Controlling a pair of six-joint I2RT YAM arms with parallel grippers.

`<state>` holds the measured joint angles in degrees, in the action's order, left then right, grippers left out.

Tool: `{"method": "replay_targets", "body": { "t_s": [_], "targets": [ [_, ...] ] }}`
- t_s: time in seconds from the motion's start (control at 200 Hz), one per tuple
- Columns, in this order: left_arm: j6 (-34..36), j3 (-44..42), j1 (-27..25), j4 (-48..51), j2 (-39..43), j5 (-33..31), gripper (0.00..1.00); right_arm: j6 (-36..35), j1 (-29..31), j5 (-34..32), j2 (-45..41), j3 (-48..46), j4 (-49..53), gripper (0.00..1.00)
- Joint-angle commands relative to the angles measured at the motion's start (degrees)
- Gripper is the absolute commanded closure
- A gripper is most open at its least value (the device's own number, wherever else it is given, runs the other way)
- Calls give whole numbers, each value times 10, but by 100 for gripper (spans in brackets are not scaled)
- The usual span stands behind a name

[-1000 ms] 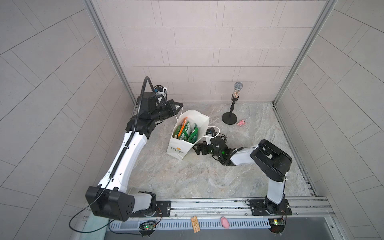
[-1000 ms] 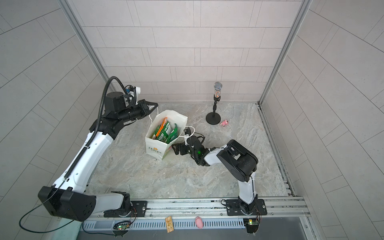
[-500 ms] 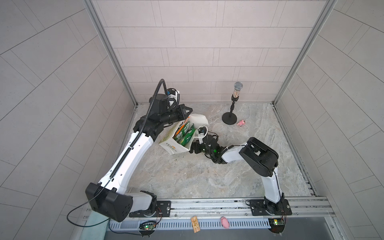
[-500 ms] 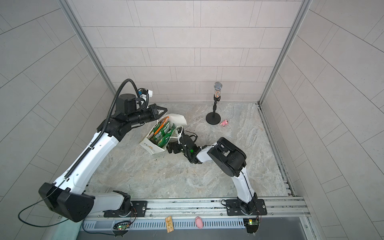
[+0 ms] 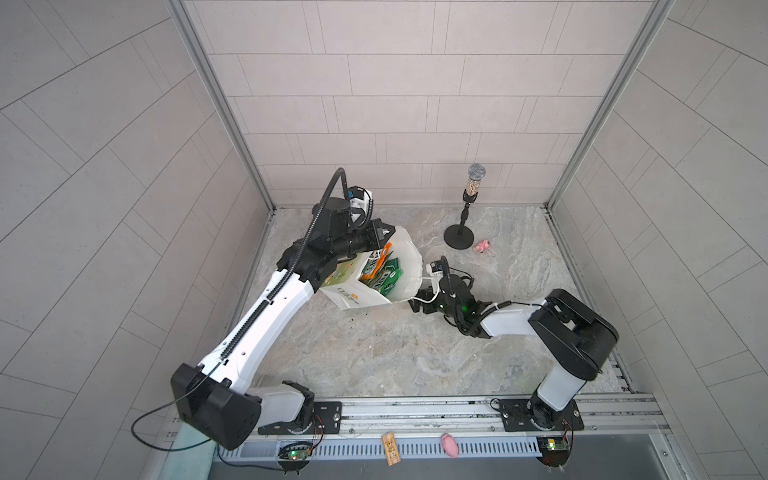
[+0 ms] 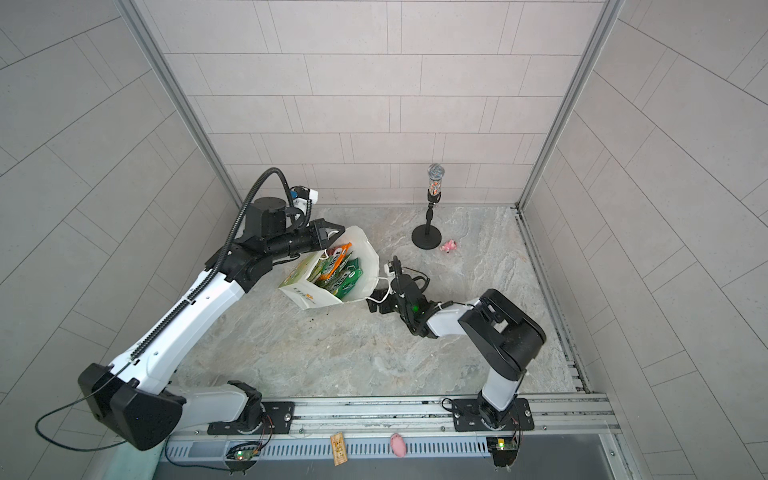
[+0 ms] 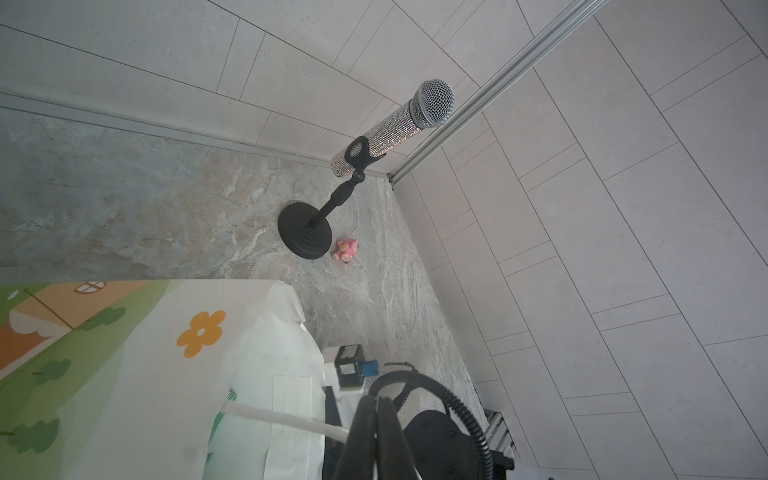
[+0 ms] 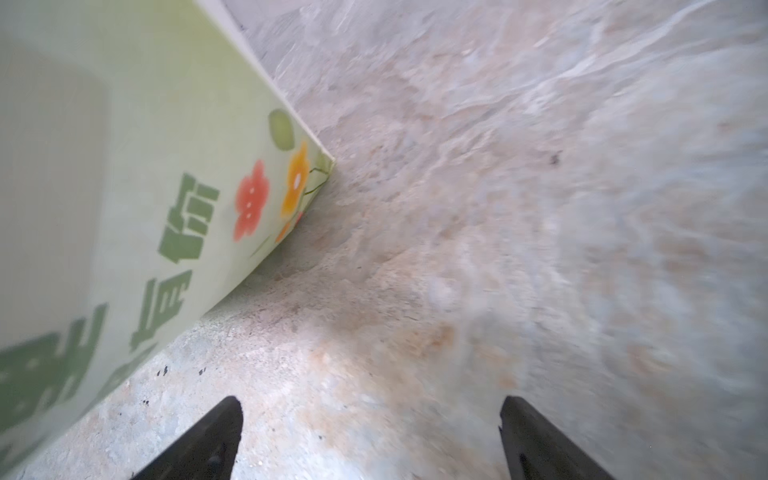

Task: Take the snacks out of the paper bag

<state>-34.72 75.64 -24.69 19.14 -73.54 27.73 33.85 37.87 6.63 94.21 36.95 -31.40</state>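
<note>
The left gripper (image 7: 376, 403) is pinched shut on the string handle (image 7: 282, 419) of the paper bag (image 5: 357, 297), which leans over on the floor (image 5: 374, 353) with the snacks (image 5: 384, 276) inside, and the right gripper (image 8: 372, 405) sits wide open and empty beside it.

Snacks (image 5: 381, 274) in paper bag (image 5: 353, 296) (tilted)

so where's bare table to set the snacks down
Widest: the marble tabletop between the white paper carrier bag and the front metal rail. Also right of the black microphone stand and pink toy figure. Crowded around the bag, between left tool and right tool.
</note>
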Motion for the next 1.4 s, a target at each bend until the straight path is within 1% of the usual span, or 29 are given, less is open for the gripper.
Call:
{"method": "replay_targets", "body": {
  "t_s": [0.0, 0.065, 0.2, 0.25, 0.275, 0.36, 0.445, 0.495, 0.57, 0.68, 0.716, 0.796, 0.896, 0.961, 1.051, 1.126, 1.346, 1.396],
  "targets": [
    [-1, -16, -5, -31, 32, -1, 100, -12, -6, -34, -66, -31, 90, 3],
    [-3, -25, -8, -31, 40, -2, 100, -24, -8, -68, -108, -36, 150, 3],
    [-18, -54, -18, -42, 61, -7, 100, -43, -10, -138, -192, -18, 286, 3],
    [-21, -65, -22, -50, 70, -13, 100, -48, -10, -151, -224, -18, 319, 3],
    [-22, -69, -25, -52, 73, -15, 100, -51, -10, -155, -240, -1, 333, 3],
    [-23, -77, -30, -56, 76, -20, 100, -50, -10, -161, -292, 3, 364, 3],
    [-23, -79, -33, -56, 75, -18, 100, -53, -10, -144, -335, 3, 377, 3],
    [-22, -79, -35, -56, 74, -16, 100, -55, -11, -120, -350, 6, 381, 3],
    [-19, -78, -38, -55, 73, -15, 100, -54, -10, -66, -363, 11, 376, 3],
    [-17, -78, -40, -55, 73, -13, 100, -40, -9, 26, -357, 12, 338, 7],
    [-16, -78, -41, -55, 73, -12, 100, -35, -6, 52, -350, 12, 320, 9],
    [-14, -78, -44, -53, 73, -11, 100, -24, 5, 86, -332, 16, 290, 13],
    [-11, -78, -47, -50, 73, -11, 100, -8, 21, 94, -298, 24, 261, 19],
    [-10, -77, -48, -48, 74, -12, 100, 5, 25, 109, -272, 29, 233, 27],
    [-7, -77, -51, -46, 75, -12, 100, 25, 32, 127, -235, 42, 203, 36],
    [-4, -76, -52, -43, 75, -10, 100, 34, 43, 133, -205, 55, 185, 39],
    [10, -73, -57, -24, 85, 3, 100, 72, 52, 103, -138, 78, 130, 42],
    [11, -74, -59, -24, 88, 6, 100, 85, 52, 91, -123, 84, 118, 45]
  ]
}}
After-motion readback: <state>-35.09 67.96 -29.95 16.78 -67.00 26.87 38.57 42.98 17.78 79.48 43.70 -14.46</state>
